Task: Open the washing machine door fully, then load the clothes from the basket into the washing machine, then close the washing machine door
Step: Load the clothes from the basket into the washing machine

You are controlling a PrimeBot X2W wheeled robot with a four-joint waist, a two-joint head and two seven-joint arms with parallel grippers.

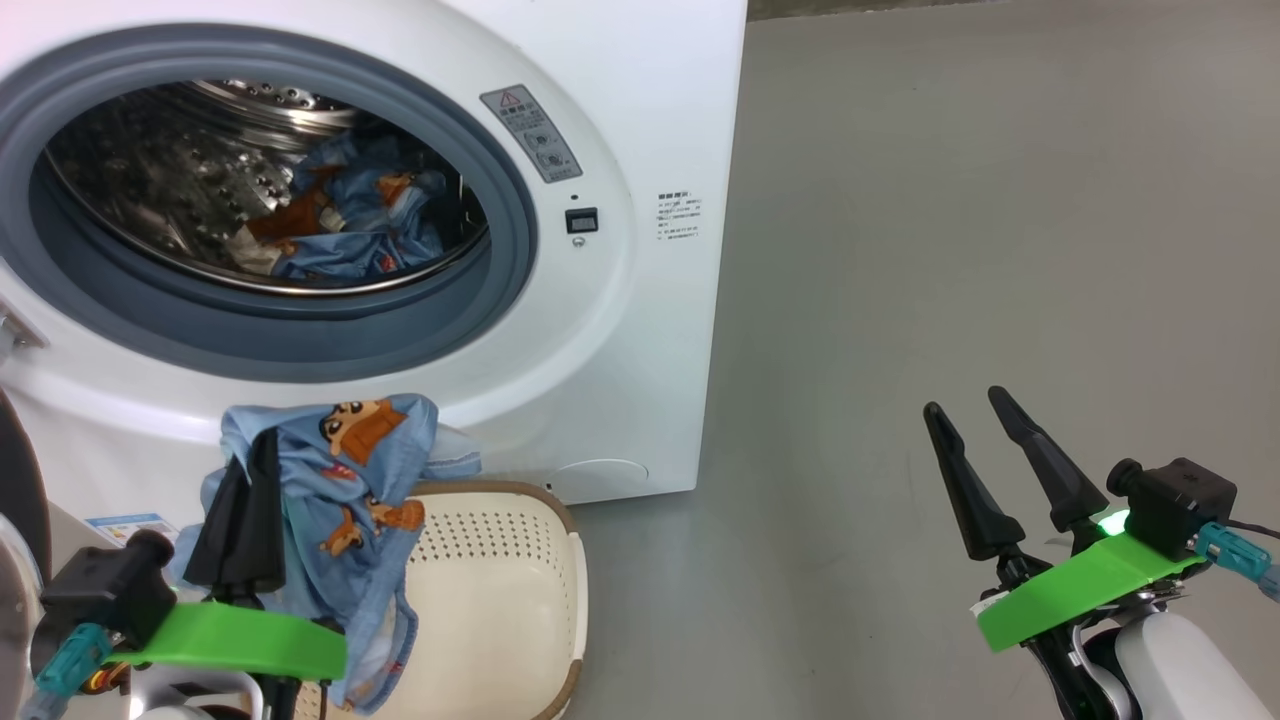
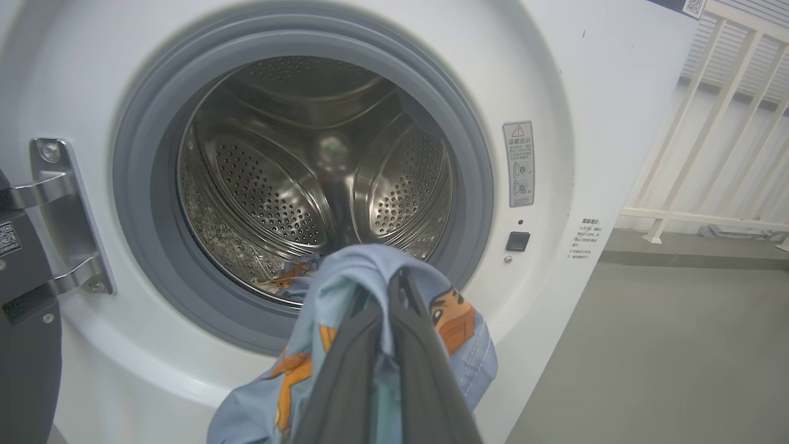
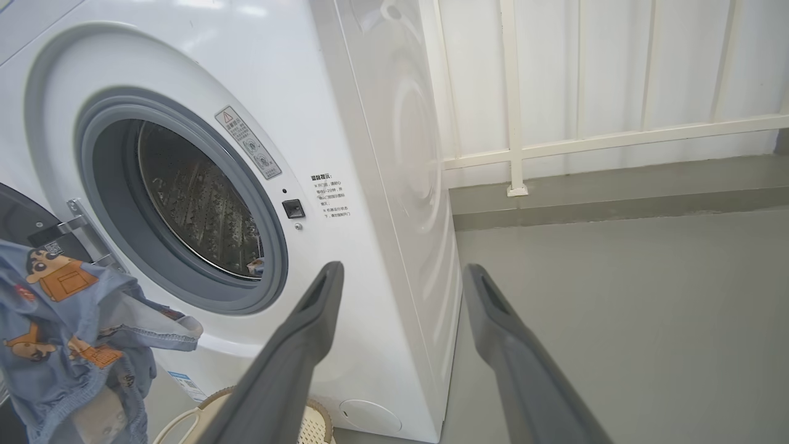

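The white washing machine (image 1: pixel 620 330) stands open, its dark door (image 2: pixel 24 370) swung out to the left on a metal hinge. Some light-blue printed clothes (image 1: pixel 350 220) lie in the steel drum (image 2: pixel 308 172). My left gripper (image 1: pixel 250 470) is shut on another light-blue garment (image 1: pixel 360 470), held up over the cream basket (image 1: pixel 500 590), just below the drum's mouth. In the left wrist view the garment (image 2: pixel 363 265) drapes over the closed fingertips before the grey ring. My right gripper (image 1: pixel 965 403) hangs open and empty over the floor to the machine's right.
Bare grey floor (image 1: pixel 950 200) stretches to the right of the machine. A white railing (image 3: pixel 518 123) and wall stand behind it. The basket (image 3: pixel 314 410) sits against the machine's front at its base.
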